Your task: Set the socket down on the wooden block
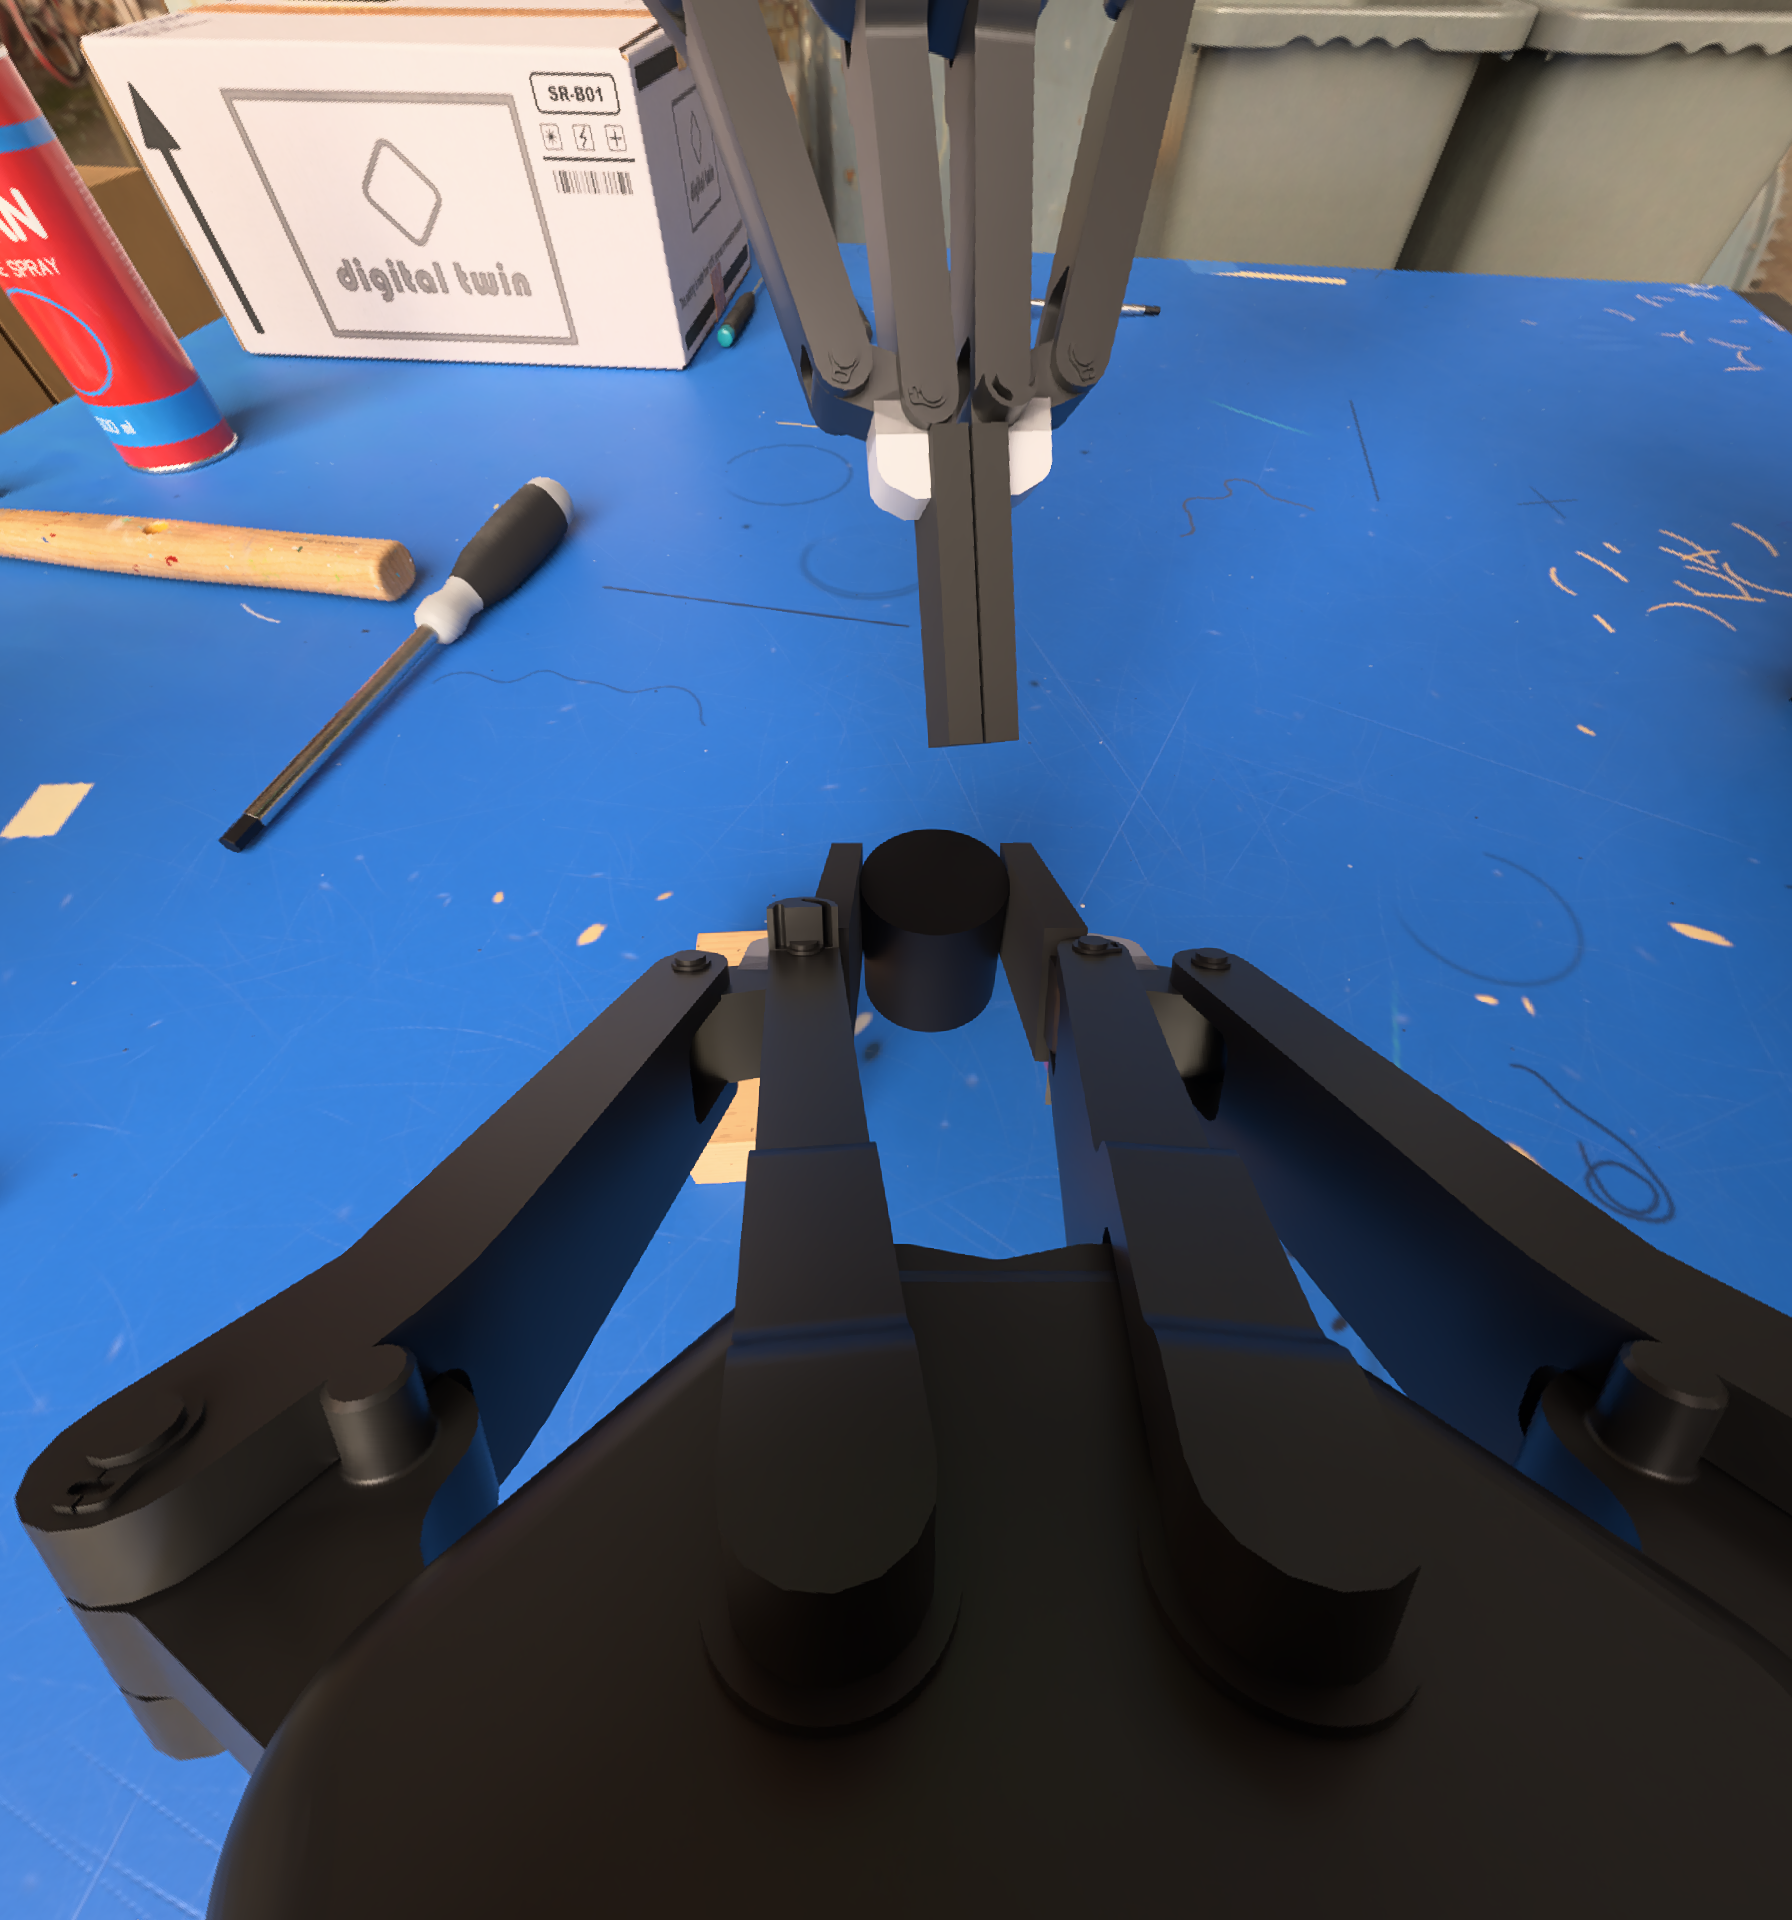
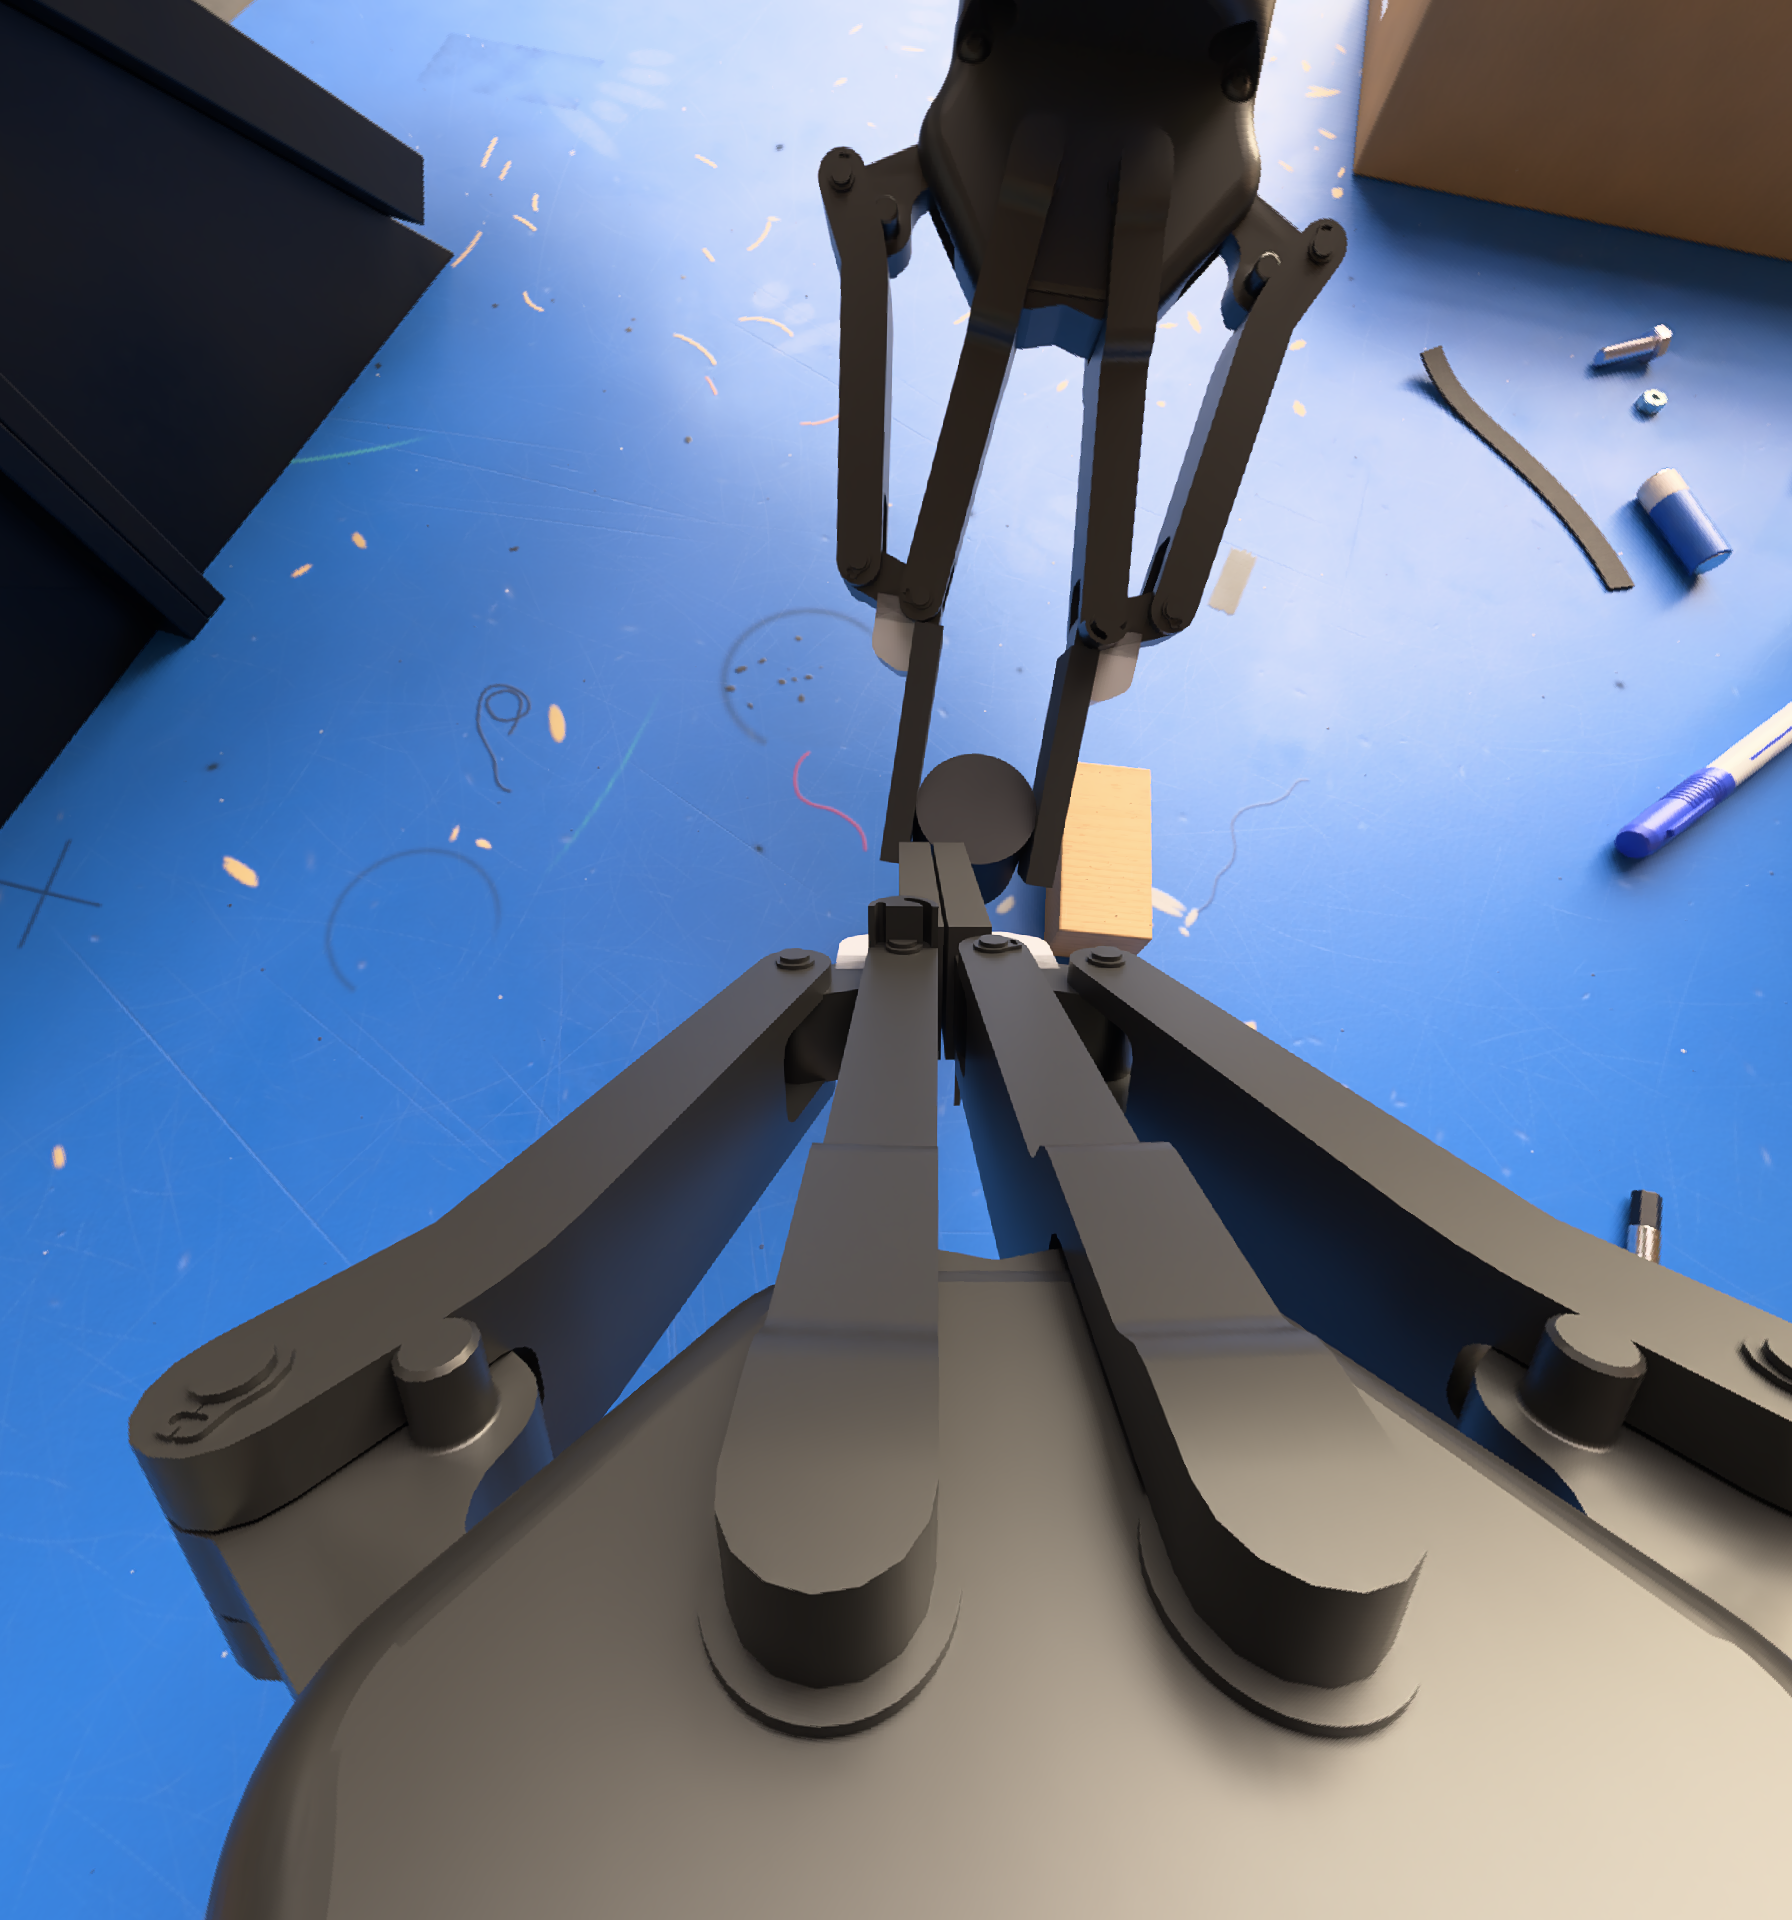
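My left gripper (image 1: 931, 862) is shut on the socket (image 1: 933, 935), a short black cylinder held upright between its fingertips above the blue table (image 1: 1391, 727). The wooden block (image 1: 728, 1132) lies on the table to the gripper's left, mostly hidden under its links. In the right wrist view the block (image 2: 1100, 862) stands just right of the socket (image 2: 975, 800), beside it and not under it. My right gripper (image 2: 936, 854) is shut and empty; it hangs close in front of the socket, tips (image 1: 973, 740) apart from it.
A red spray can (image 1: 71, 270), a white box (image 1: 404, 197), a hammer handle (image 1: 175, 551) and a screwdriver (image 1: 404, 655) lie at the far left. A dark case (image 2: 123, 364), brown box (image 2: 1619, 114), blue pen (image 2: 1723, 769) and small bolts (image 2: 1630, 346) flank the block.
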You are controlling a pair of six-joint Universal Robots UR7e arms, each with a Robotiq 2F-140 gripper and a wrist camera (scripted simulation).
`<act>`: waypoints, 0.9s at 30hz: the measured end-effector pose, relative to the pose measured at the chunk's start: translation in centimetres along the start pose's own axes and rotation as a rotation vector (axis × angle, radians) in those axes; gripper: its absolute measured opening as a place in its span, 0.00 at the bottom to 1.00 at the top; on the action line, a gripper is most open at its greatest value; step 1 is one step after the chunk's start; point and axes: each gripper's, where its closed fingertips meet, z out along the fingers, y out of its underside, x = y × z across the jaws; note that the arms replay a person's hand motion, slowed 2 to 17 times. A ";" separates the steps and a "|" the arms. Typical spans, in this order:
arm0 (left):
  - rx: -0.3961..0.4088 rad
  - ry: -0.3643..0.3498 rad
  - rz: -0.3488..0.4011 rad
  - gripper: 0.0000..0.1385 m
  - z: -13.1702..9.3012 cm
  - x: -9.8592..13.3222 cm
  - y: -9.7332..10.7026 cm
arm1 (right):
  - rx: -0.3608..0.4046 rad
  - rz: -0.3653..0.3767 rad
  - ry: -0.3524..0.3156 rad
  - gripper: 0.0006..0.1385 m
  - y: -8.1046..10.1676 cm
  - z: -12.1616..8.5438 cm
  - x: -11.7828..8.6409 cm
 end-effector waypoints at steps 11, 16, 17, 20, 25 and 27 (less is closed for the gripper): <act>-0.014 -0.019 0.014 0.25 0.1 0.1 0.0 | -0.024 0.035 0.009 0.00 -0.1 0.1 -0.1; -0.016 -0.022 0.018 0.25 0.0 0.1 0.0 | -0.035 0.035 0.020 0.00 -0.1 0.1 -0.1; -0.017 -0.023 0.020 0.25 0.0 0.1 0.0 | -0.037 0.034 0.023 0.00 -0.1 0.1 -0.1; -0.017 -0.024 0.023 0.25 0.0 0.1 0.0 | -0.042 0.028 0.033 0.00 -0.2 0.2 -0.2; -0.014 -0.027 0.032 0.25 0.1 0.1 0.0 | -0.047 0.013 0.053 0.00 -0.2 0.2 -0.2; -0.012 -0.028 0.035 0.25 0.1 0.1 0.0 | -0.050 0.008 0.063 0.00 -0.1 0.1 -0.1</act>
